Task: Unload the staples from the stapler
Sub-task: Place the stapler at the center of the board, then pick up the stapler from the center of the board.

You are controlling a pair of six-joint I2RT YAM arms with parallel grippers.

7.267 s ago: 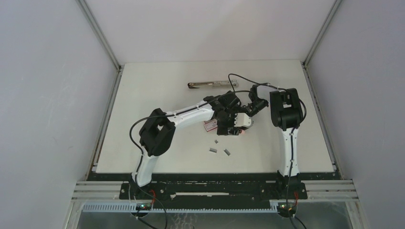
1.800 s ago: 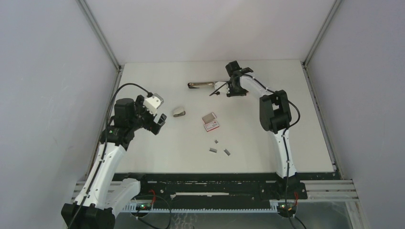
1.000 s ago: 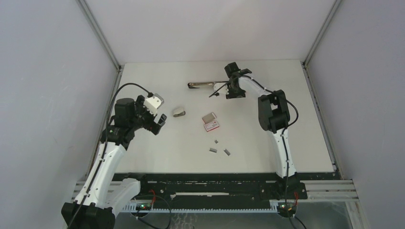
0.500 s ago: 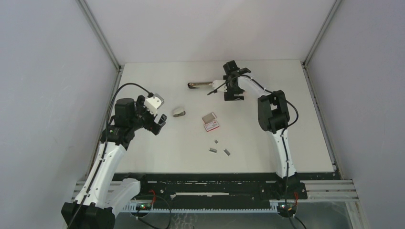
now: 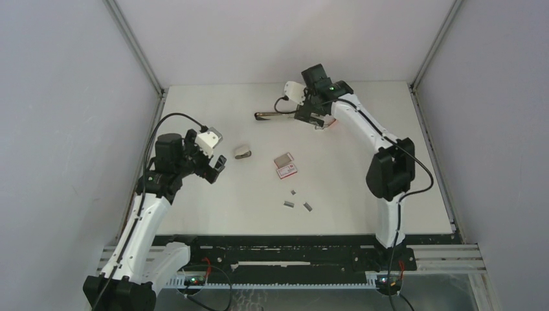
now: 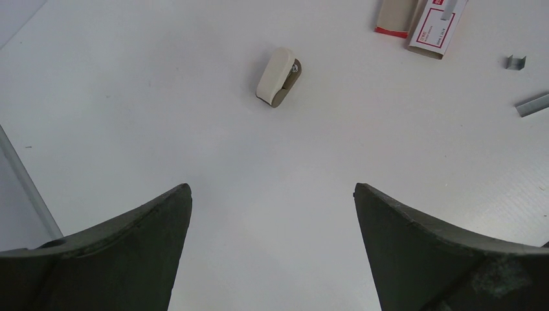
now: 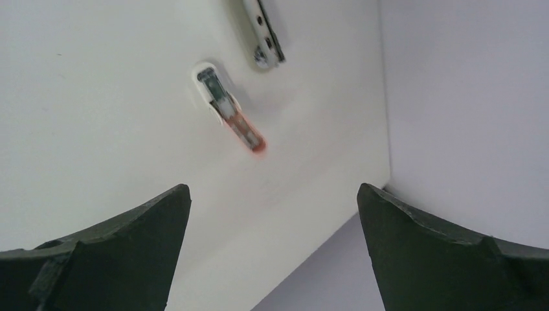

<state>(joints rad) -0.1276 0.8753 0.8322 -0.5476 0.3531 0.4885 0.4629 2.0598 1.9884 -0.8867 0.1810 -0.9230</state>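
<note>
A long metal bar lies at the back of the table; its end shows in the right wrist view. Next to it lies the small white-and-orange stapler, also a reddish spot from above. My right gripper hovers over the bar's right end, open and empty. Three short grey staples strips lie mid-table; two show in the left wrist view. My left gripper stands open and empty at the left.
A red-and-white box lies just behind the staples. A small beige cap-like piece rests between the left gripper and the box. Grey walls close in the table on the left, right and back.
The right gripper has opened, and the small white-and-orange stapler it held is no longer between its fingers. Its elbow has swung right and nearer. The left arm has moved up and to the left.
</note>
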